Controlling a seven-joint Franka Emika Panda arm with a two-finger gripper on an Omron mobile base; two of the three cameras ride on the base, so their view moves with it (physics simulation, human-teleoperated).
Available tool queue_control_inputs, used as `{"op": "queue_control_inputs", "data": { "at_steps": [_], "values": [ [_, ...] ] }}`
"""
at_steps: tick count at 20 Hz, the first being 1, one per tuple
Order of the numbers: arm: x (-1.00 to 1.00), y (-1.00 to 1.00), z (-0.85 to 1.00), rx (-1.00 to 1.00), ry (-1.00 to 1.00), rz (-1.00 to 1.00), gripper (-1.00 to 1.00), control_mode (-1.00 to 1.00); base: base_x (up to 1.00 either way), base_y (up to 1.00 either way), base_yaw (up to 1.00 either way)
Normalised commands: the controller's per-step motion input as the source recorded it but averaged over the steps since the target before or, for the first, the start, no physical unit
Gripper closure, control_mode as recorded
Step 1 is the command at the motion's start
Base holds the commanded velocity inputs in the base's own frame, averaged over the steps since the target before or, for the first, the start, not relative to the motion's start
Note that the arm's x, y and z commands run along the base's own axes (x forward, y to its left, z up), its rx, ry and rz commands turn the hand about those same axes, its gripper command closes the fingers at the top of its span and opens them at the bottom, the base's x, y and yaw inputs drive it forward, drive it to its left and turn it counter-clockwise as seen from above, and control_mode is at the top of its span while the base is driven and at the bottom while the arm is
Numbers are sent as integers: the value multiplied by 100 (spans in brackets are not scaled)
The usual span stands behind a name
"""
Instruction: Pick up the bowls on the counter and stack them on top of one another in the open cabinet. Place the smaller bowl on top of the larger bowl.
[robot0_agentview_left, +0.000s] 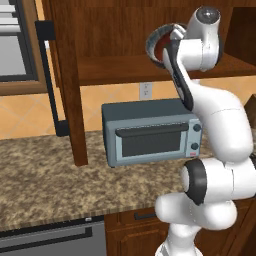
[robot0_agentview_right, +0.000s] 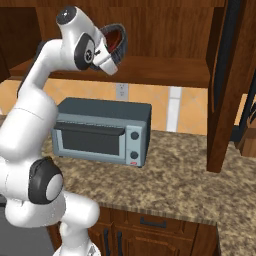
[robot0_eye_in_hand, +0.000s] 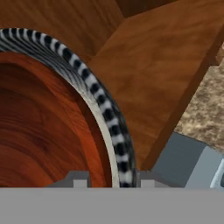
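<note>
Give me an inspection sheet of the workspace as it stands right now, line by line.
Surface: speckled granite counter, no bowl seen on it.
Job's things: larger bowl, striped rim, reddish-brown inside, tilted above the cabinet shelf; smaller bowl cannot be told apart.
Clutter: blue-grey toaster oven on the counter.
Grippers: gripper straddles the bowl's rim, one fingertip each side.
Cables: nothing seen.
Surroundings: wall outlet, open cabinet door, drawers below.

A black-and-white ribbed pattern is seen on the larger bowl (robot0_eye_in_hand: 107, 118); glossy reddish-brown is shown inside it by the smaller bowl (robot0_eye_in_hand: 43, 131); the cabinet (robot0_agentview_left: 110, 45) is coloured dark reddish-brown; the counter (robot0_agentview_right: 170, 175) is speckled brown and beige; the toaster oven (robot0_agentview_left: 150, 132) is finished blue-grey.
</note>
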Motion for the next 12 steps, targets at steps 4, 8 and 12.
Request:
{"op": "queue_control_inputs", "data": {
  "at_steps": [4, 8, 12],
  "values": [
    [19, 6, -24, -2, -9, -2, -100, -100, 0, 0, 0],
    [-79, -30, -77, 1, -26, 0, -100, -100, 0, 0, 0],
    [-100, -82, -96, 10, -36, 0, -100, -100, 0, 0, 0]
  ]
}}
